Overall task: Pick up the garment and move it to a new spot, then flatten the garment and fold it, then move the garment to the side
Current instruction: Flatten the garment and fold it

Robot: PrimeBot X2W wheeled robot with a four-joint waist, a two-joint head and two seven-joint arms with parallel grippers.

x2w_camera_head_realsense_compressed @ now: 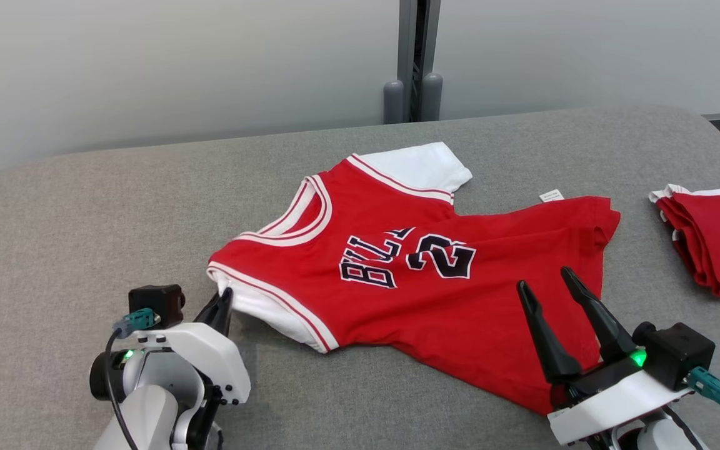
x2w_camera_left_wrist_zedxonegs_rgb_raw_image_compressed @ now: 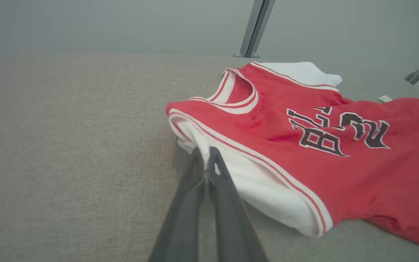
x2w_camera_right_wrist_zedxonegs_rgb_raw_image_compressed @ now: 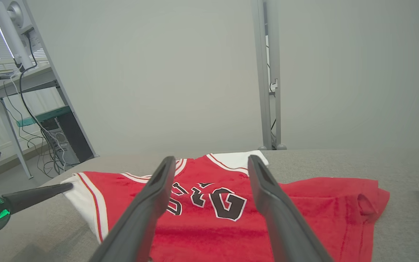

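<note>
Red basketball jersey (x2w_camera_head_realsense_compressed: 410, 275) spread rumpled on grey cushion (x2w_camera_head_realsense_compressed: 85, 219); white sleeve (x2w_camera_head_realsense_compressed: 266, 315) edge pinched by closed left gripper (x2w_camera_head_realsense_compressed: 227, 294); right gripper (x2w_camera_head_realsense_compressed: 543, 278) held wide open, empty, over jersey body; risk judged: thin pinch slipped off, or fabric bunched, if lifted one-sided.

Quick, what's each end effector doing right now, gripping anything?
Left end effector: closed, pinching the white sleeve of the red jersey.
Right end effector: open, holding nothing, poised over the jersey.
</note>
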